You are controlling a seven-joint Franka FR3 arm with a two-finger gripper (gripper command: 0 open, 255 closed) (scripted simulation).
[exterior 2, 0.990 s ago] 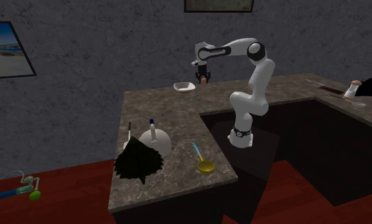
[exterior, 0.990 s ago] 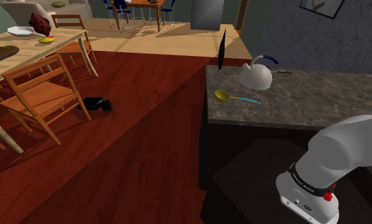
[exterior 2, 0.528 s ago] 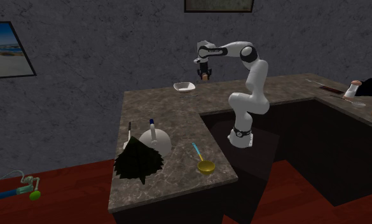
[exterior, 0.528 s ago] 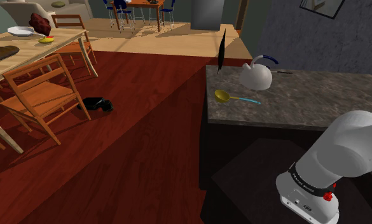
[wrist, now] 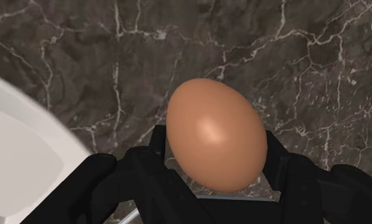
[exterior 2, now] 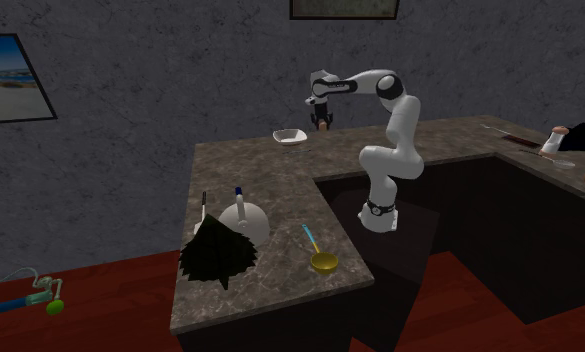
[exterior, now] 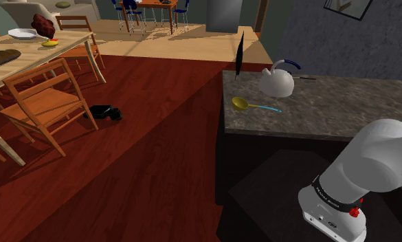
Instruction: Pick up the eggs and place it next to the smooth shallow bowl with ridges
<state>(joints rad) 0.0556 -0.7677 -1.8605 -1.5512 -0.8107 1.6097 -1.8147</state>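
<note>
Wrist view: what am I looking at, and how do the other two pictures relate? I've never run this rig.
It is taken from a camera on the hand of the white arm, looking along its black gripper, which is shut on a brown egg over the dark marbled counter. The white bowl sits just beside. The second exterior view shows the whole arm from farther off; the shoulder view looks from beside the arm's base. Farther along the counter are a white kettle and a yellow spoon.
</note>
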